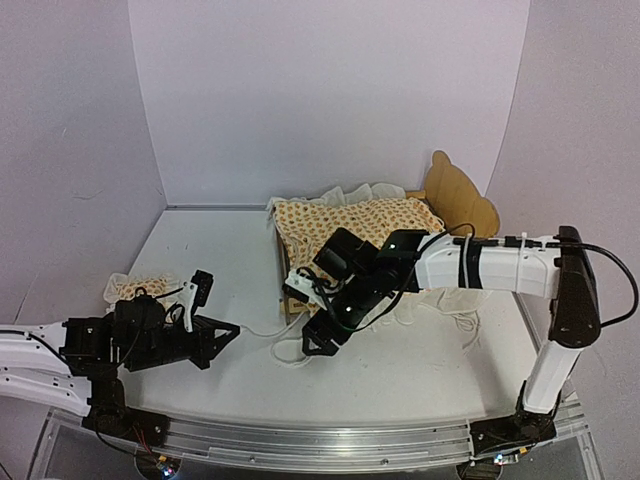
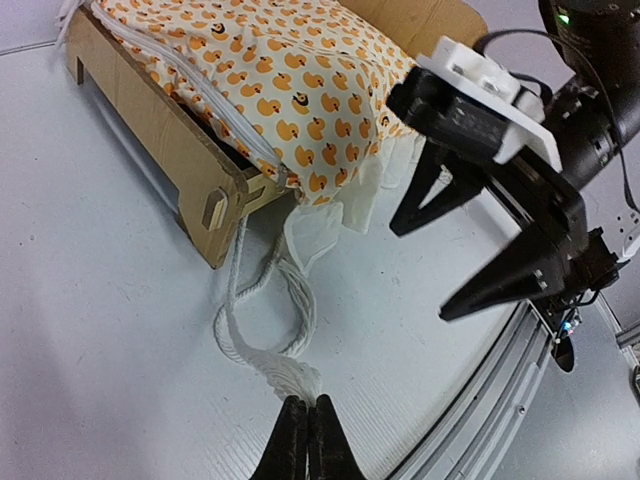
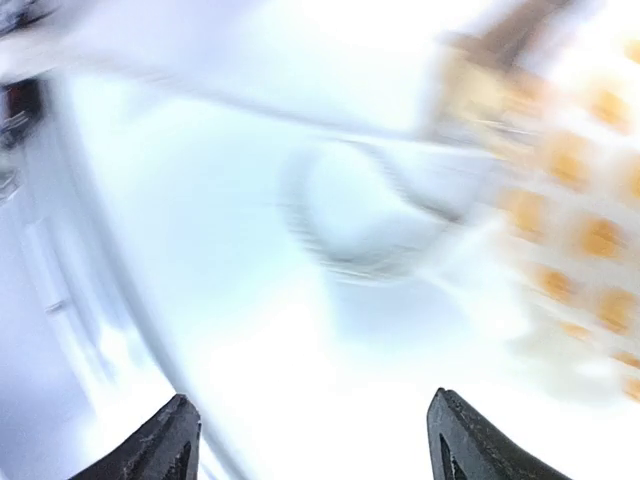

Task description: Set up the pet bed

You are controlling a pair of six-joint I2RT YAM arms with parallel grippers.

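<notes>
Left pincer (image 2: 307, 425) pinches white cord (image 2: 250, 310); right pincer (image 2: 420, 270) wide — pet bed (image 2: 165, 135): plywood, bear-ear headboard (image 1: 460, 195), duck-print cover (image 2: 280, 70).

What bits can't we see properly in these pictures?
- Right wrist view: motion blur smears the white cord loop and the cream duck-print ruffled cover.
- Top view: the right arm's black tool covers the near side of the light plywood bed frame.
- Top view: the left arm hides part of the small duck-print pillow.
- Every view: the cover hides the bed's base.
</notes>
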